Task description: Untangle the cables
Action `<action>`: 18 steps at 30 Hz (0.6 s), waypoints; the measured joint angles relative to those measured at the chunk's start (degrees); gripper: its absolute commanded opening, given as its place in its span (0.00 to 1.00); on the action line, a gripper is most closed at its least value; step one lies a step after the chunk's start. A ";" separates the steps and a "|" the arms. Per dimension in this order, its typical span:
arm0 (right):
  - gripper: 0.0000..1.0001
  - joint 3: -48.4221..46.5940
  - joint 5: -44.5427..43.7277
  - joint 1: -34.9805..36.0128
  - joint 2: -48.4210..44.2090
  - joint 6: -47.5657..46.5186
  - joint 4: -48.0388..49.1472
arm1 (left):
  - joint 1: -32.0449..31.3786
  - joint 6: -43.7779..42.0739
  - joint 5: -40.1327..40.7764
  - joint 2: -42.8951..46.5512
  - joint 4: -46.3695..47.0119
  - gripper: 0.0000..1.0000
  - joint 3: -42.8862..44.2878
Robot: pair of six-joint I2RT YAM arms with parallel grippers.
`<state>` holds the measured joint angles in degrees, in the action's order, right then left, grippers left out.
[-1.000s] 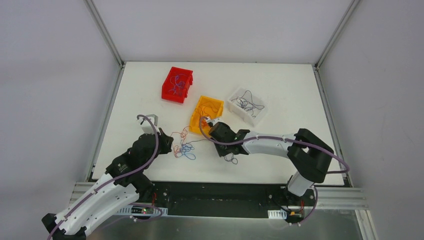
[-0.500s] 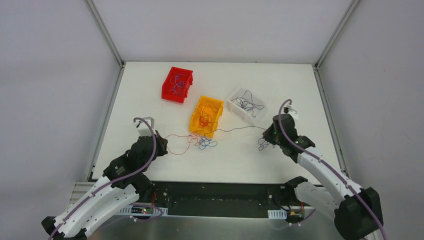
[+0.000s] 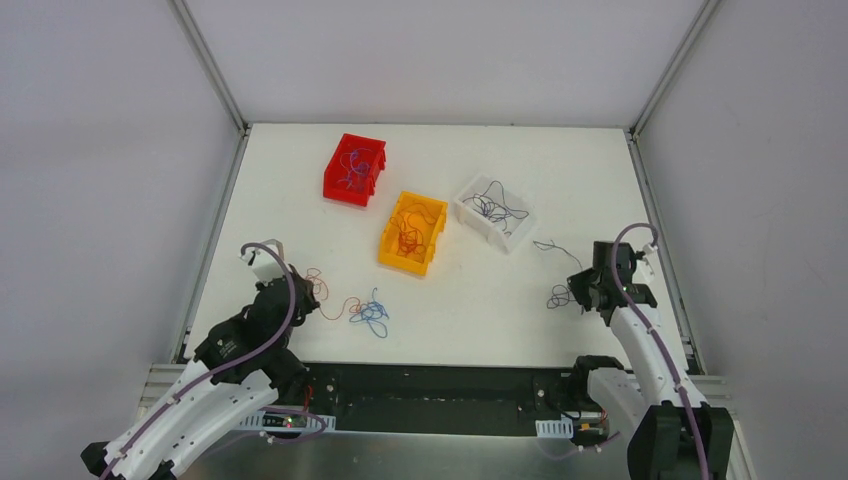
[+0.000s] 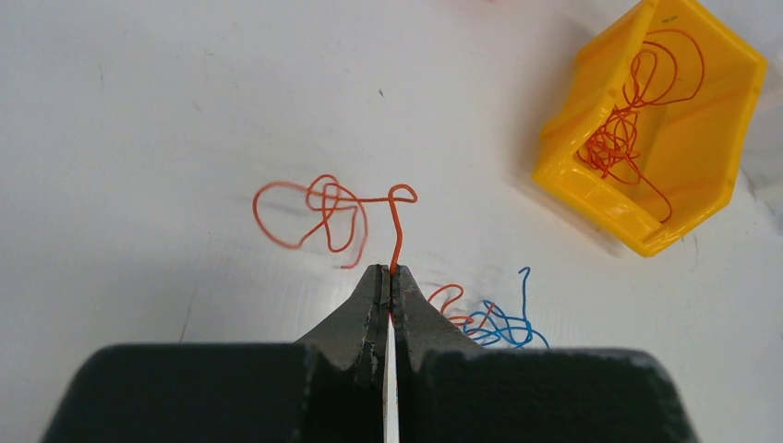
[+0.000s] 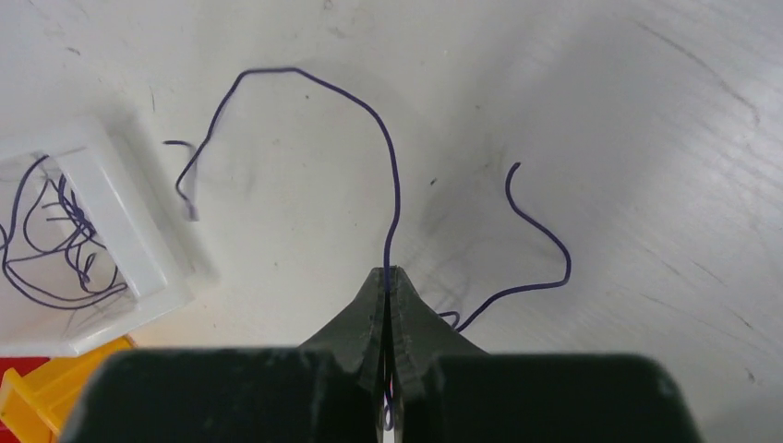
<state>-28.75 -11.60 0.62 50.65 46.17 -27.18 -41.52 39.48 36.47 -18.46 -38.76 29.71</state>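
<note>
The dark cable lies apart on the white table, but the orange and blue cables are still tangled together. My left gripper (image 3: 303, 290) is shut on an orange cable (image 3: 335, 304). In the left wrist view that orange cable (image 4: 323, 208) rises from the closed tips (image 4: 390, 269) and loops away to the left. A blue cable (image 3: 373, 316) is bunched just right of it, seen in the left wrist view as a blue cable (image 4: 499, 323) still crossed by an orange strand. My right gripper (image 3: 590, 287) is shut on a dark purple cable (image 5: 392, 175), which arcs toward the white bin.
Three bins stand at the back: a red bin (image 3: 345, 190), a yellow bin (image 3: 405, 262) and a white bin (image 3: 478, 222), each with loose wires inside. The right arm is near the table's right edge. The white bin (image 5: 120, 231) is left of the right gripper.
The right arm swung from the middle to the right edge, drawing the dark cable out of the tangle. The left gripper pulled back to the near left with the orange cable.
</note>
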 measured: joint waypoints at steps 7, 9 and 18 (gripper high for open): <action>0.00 1.11 10.86 1.31 -2.05 -4.11 3.50 | 0.00 0.55 0.44 -0.02 -0.98 0.00 0.07; 0.00 0.42 13.16 4.35 -2.25 -5.66 4.22 | 0.00 0.35 0.00 -0.98 -0.85 0.00 0.07; 0.00 -5.42 13.14 23.96 -2.16 -9.42 7.43 | 0.00 -2.05 -2.21 -6.14 2.19 0.00 0.94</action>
<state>-34.17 1.54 24.58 48.49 36.75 -19.75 -41.52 37.43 34.26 -24.60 -36.58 30.65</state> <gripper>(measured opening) 0.009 0.009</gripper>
